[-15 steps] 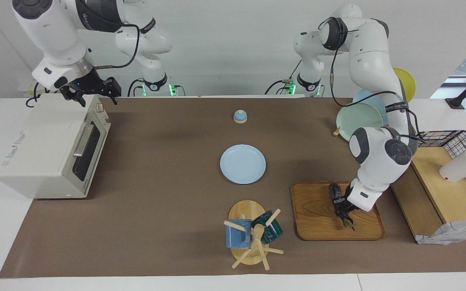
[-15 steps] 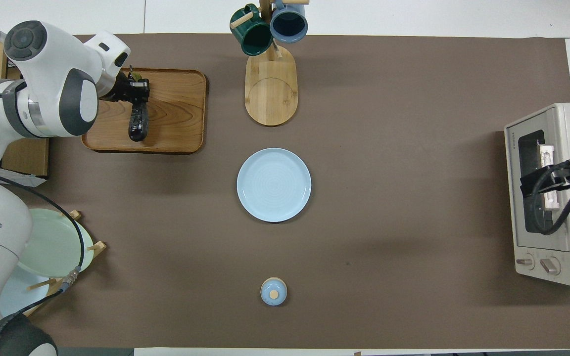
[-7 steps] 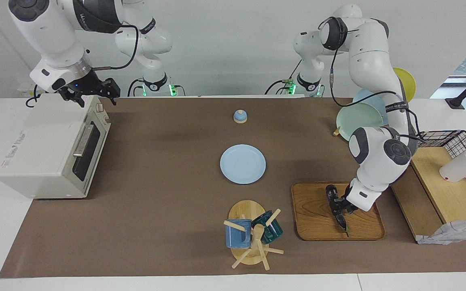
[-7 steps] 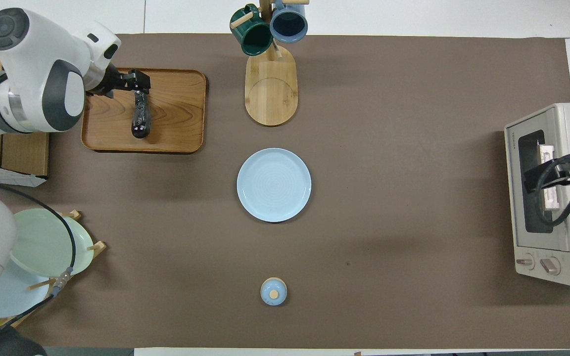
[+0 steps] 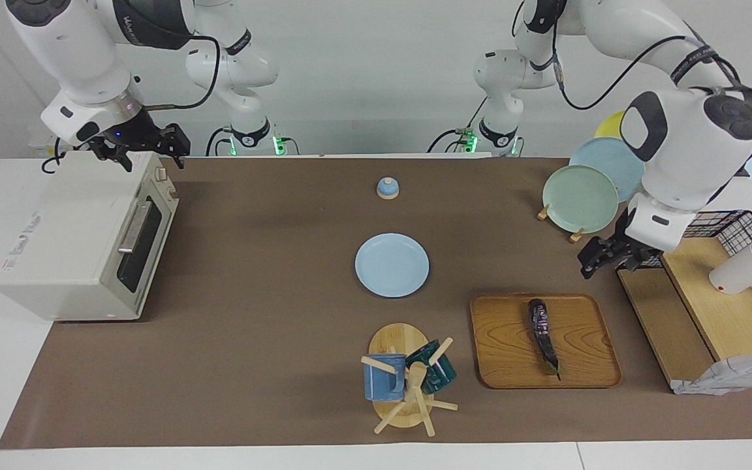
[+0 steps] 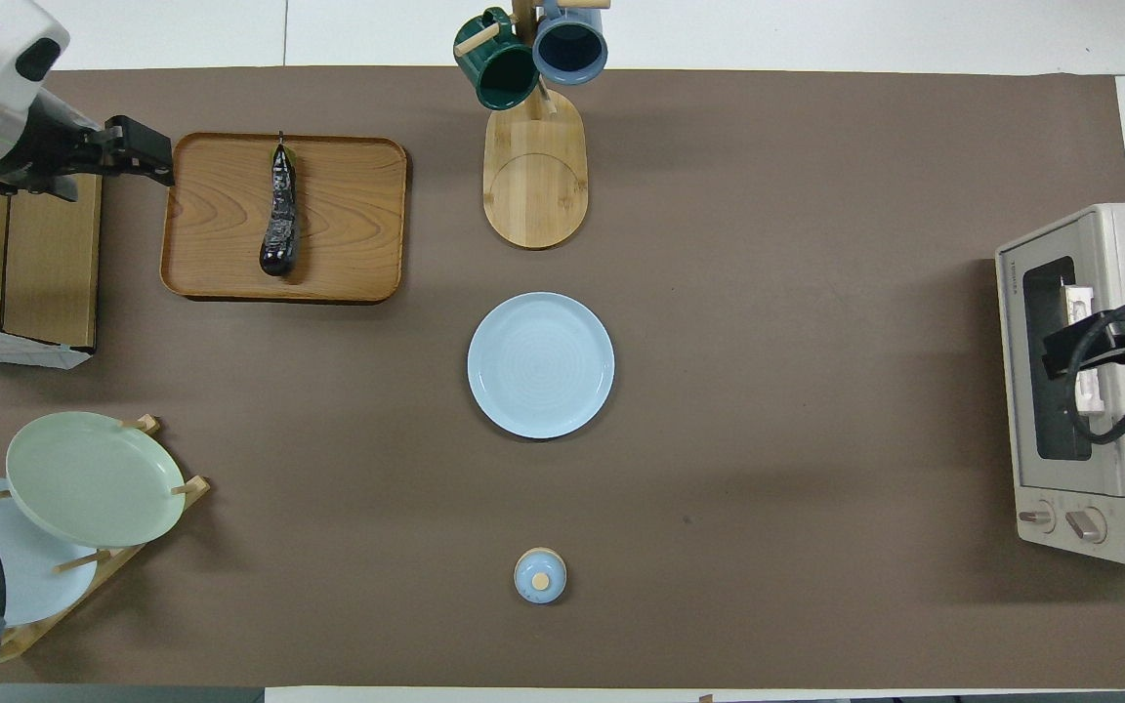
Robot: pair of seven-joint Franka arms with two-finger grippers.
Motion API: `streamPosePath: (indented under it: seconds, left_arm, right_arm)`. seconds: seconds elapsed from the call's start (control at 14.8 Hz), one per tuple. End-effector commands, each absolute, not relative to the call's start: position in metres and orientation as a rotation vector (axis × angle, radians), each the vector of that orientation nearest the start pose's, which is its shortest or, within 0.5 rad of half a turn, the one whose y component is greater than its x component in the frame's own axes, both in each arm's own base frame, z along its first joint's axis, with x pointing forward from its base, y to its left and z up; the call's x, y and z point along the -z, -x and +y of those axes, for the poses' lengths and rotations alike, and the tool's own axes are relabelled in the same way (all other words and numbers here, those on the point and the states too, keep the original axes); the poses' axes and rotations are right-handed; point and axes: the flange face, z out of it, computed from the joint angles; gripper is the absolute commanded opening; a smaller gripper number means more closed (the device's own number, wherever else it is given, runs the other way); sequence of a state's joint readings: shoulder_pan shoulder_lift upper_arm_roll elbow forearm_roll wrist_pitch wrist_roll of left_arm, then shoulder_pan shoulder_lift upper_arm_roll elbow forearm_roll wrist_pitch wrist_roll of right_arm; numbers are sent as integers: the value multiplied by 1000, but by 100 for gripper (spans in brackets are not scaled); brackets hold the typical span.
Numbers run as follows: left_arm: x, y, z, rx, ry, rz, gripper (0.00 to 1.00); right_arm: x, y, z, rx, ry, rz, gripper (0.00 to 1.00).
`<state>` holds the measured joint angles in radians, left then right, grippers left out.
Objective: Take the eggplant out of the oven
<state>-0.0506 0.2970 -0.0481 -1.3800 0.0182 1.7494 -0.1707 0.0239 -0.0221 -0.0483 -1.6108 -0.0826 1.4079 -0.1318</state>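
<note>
The eggplant [image 5: 543,334] lies loose on the wooden tray [image 5: 510,365], well apart from the closed oven [image 5: 82,241]. Left gripper [image 5: 610,260], fingers spread and empty, hangs beside the tray. Right gripper [image 5: 142,151], fingers apart and empty, hovers over the oven.
</note>
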Motion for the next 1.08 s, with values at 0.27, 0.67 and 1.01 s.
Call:
streamPosePath:
  seconds: [0.27,0.67,1.01]
  left_arm:
    - [-616,-574,-51,-83,3092,-122,100]
    - [-580,-531,-53,-133,3116,-52,100]
    - [-590,-532,-53,-123,3170,-64,100]
  right_arm:
    - [-611,-532,-32,-251,3174,-108,100]
    - [-618,-535,-26,-233,3177,-8,100]
    - [-614,-532,-37,-271,3096,150,100]
